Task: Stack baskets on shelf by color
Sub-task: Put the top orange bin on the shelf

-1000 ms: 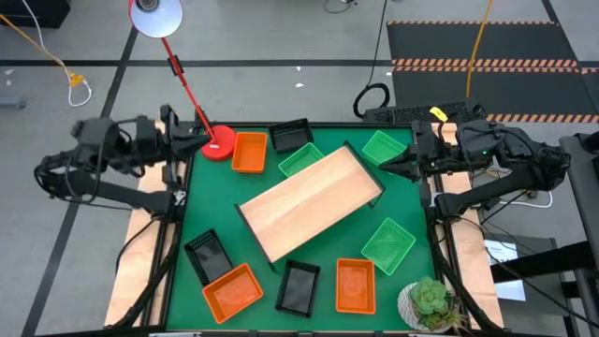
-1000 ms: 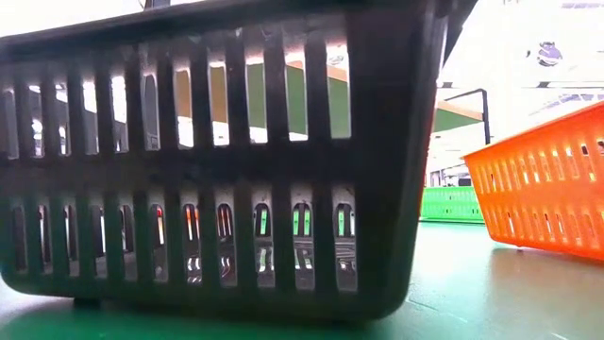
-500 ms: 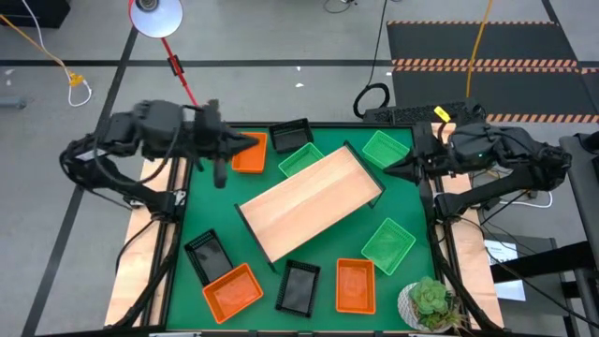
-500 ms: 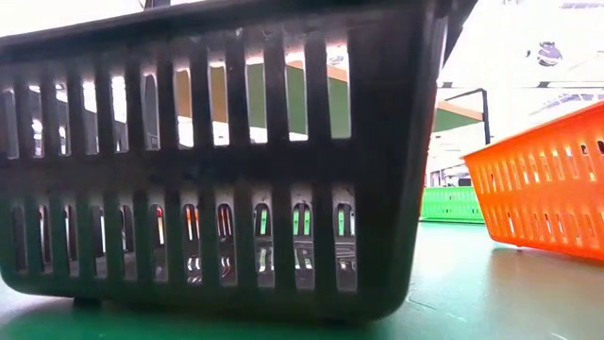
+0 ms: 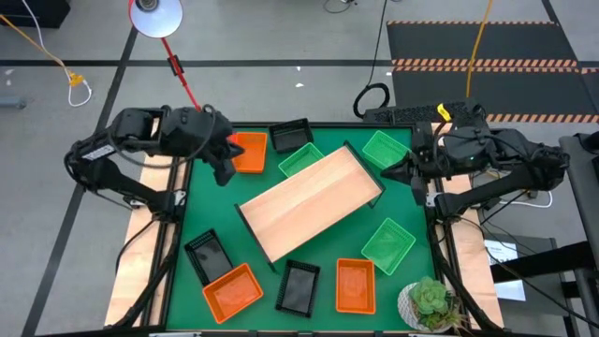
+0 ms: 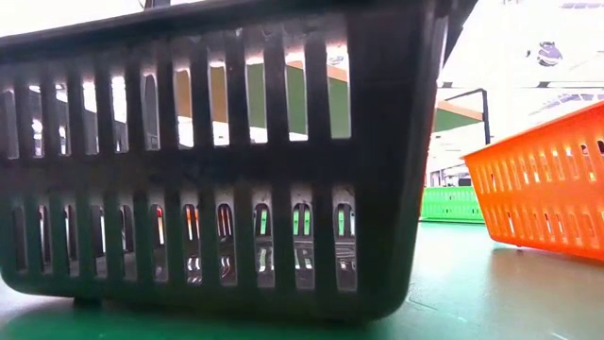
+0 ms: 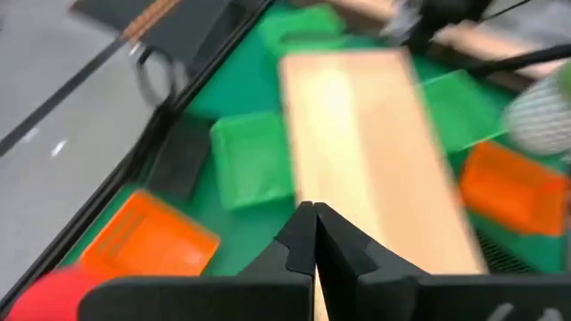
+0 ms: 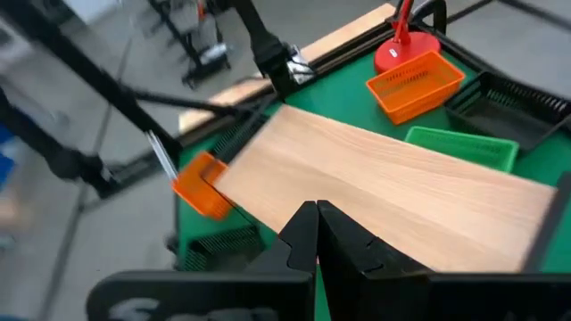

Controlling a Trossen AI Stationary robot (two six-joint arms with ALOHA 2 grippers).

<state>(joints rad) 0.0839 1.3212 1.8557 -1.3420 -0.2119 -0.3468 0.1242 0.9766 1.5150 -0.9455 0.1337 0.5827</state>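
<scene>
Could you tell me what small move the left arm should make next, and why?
Probably open the left claw and lower it onto the orange basket beside it. The claw is shut and empty, that basket is the nearest one, and the shelf holds nothing yet.

From bench height, one black basket (image 6: 217,161) fills most of the view and hides nearly everything behind it. The shelf (image 6: 453,111) shows only as a sliver, and the orange basket (image 6: 547,184) is cut off by the right edge. The left wrist view is smeared, so the baskets there are vague shapes. The plant pot (image 5: 429,305) is clipped at the bottom edge from above.
</scene>
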